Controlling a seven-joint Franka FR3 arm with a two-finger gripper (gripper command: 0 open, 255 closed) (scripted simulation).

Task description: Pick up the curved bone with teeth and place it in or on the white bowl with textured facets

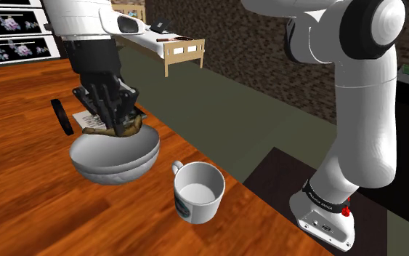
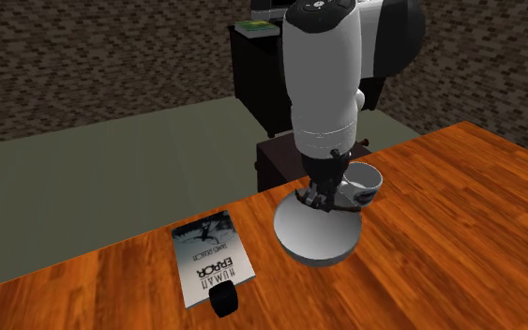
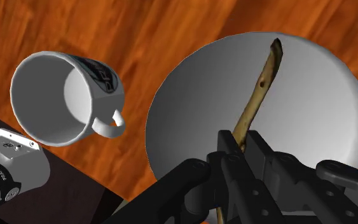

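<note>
A brownish curved bone (image 3: 258,94) is clasped between my black fingers and hangs over the inside of the white bowl (image 3: 311,114). In the shoulder view my gripper (image 1: 115,122) stands just above the bowl (image 1: 115,158), with the bone (image 1: 115,132) lying across the bowl's rim line. From the second exterior view the gripper (image 2: 316,199) sits over the bowl (image 2: 316,230), on the side nearer the mug. Whether the bone touches the bowl's inner surface I cannot tell.
A white mug (image 1: 197,190) with a dark print stands close beside the bowl, near the table's edge. A book (image 2: 211,258) lies flat on the wooden table (image 2: 459,234), and a small black object (image 2: 223,300) sits by it. The robot's dark stand (image 1: 319,218) adjoins the table.
</note>
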